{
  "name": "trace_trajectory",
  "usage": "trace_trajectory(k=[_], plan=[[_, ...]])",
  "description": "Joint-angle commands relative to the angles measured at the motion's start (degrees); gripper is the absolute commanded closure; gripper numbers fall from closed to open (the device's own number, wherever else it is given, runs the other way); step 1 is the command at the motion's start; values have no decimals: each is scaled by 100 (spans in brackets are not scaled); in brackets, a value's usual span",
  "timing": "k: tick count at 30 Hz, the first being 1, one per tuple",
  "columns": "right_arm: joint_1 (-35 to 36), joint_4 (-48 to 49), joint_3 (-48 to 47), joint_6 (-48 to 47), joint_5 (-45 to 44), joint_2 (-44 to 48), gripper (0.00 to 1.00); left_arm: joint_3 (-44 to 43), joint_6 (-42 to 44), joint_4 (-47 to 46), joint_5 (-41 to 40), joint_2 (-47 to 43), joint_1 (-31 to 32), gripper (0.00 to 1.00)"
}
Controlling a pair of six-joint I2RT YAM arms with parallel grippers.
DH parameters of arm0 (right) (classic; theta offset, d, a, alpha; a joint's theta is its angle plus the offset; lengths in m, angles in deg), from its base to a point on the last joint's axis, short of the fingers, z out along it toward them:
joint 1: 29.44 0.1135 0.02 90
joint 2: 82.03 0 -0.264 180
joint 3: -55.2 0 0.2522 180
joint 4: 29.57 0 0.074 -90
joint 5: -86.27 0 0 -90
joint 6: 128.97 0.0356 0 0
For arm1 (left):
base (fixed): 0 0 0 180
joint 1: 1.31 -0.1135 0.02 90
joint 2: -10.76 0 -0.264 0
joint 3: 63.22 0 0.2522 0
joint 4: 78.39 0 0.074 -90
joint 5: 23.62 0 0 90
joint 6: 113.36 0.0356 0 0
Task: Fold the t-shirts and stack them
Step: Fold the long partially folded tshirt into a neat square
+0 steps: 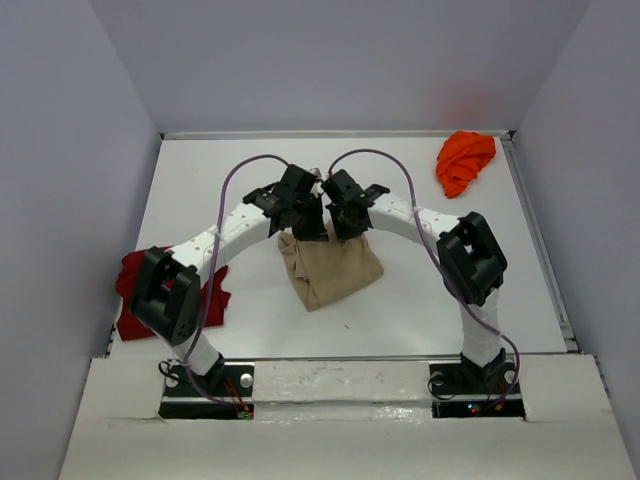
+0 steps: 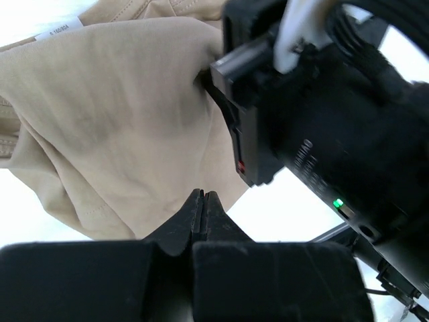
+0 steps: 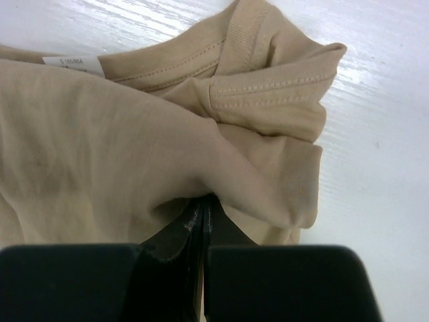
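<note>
The tan t-shirt (image 1: 332, 268) lies bunched in the middle of the table. Both grippers meet at its far edge. My left gripper (image 1: 306, 224) is shut, its tips (image 2: 203, 194) at the cloth's lower edge, where the tan folds (image 2: 114, 127) run together. My right gripper (image 1: 349, 222) is shut on a fold of the same shirt (image 3: 134, 154), with cloth draped over its tips (image 3: 204, 201). The collar and size label (image 3: 72, 63) show beyond it. The dark red t-shirt (image 1: 133, 300) lies at the left, partly hidden by my left arm. The orange t-shirt (image 1: 466, 160) is crumpled at the back right.
The right arm's black wrist (image 2: 335, 127) fills the right of the left wrist view, close to my left gripper. Grey walls (image 1: 330, 60) enclose the white table (image 1: 420, 300) on three sides. A raised rim (image 1: 540, 250) runs along the right edge.
</note>
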Motion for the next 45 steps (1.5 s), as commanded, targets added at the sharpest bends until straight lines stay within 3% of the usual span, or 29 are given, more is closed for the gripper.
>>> trace_trajectory(k=[1, 15, 23, 28, 37, 45], plan=[[-52, 19, -393, -151, -62, -252, 100, -115, 170, 43, 78, -134, -86, 100], [-158, -271, -1914, -968, -281, -1422, 100, 61, 284, 17, 192, -213, -217, 100], [-97, -280, -1730, -942, -466, -1123, 100, 70, 328, -97, 368, -47, -235, 100], [97, -298, -1616, -942, -1062, -1114, 100, 122, 337, -159, 376, -11, -235, 100], [149, -149, -1923, -1285, -1389, -1422, 100, 447, 267, -361, 385, -90, -226, 100], [203, -867, -3319, -1628, -1468, -1817, 100, 562, 223, -501, 482, -82, -226, 100]])
